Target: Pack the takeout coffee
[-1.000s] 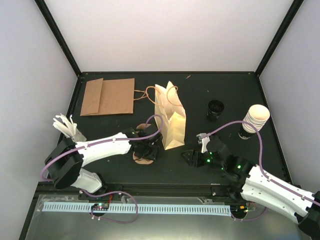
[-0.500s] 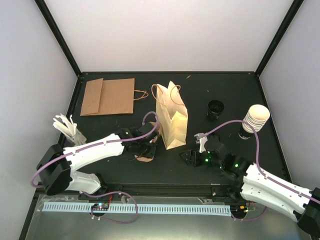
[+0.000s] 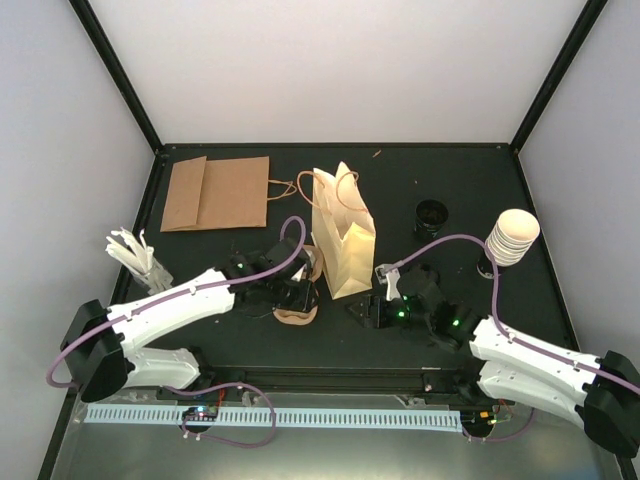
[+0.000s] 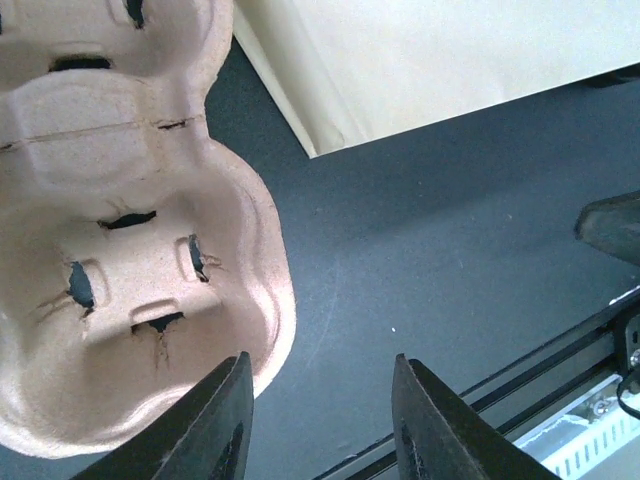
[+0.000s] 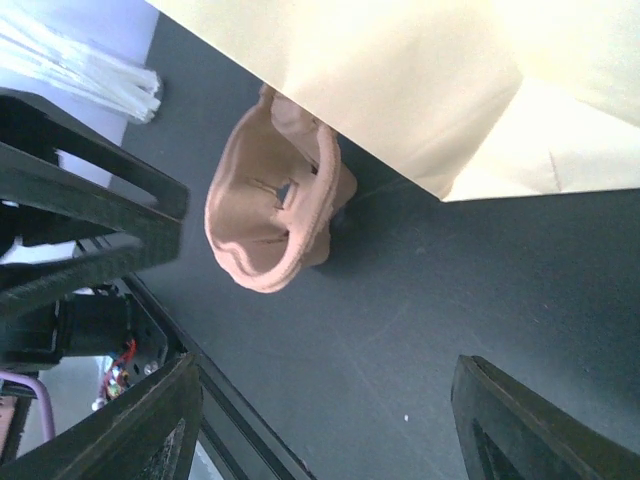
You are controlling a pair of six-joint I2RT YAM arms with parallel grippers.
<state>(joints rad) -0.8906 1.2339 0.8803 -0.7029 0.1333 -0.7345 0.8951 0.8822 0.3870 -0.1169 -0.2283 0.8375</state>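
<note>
Top external view: takeout coffee cup [image 3: 513, 236] stands at the right side of the tabletop [image 3: 400, 180], well apart from both arms. Its long axis is near vertical — the open rim is uppermost. Upright cream bag [image 3: 343, 245] stands mid-table, with black lids [image 3: 431, 217] between bag and cup.

Left wrist view: left pincer [image 4: 325, 430] part open and empty, pulp carrier [image 4: 130, 250] just beside one finger.

Right wrist view: right pincer [image 5: 330, 430] spread wide, holding nothing — bag and carrier ahead.
</note>
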